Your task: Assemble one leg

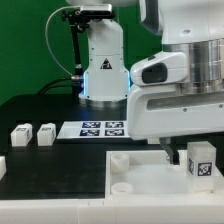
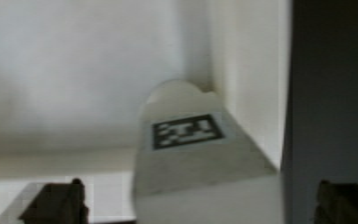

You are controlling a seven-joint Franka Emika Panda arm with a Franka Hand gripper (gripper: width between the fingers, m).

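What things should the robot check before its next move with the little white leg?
1. Leg upright on the tray: ok.
2. Gripper open beside the leg: ok in the wrist view.
3. Fingers touching the leg: not yet.
4. Leg seated in a corner socket: cannot tell, the tray's rim partly hides its base.
5. Spare legs away from the arm: ok.
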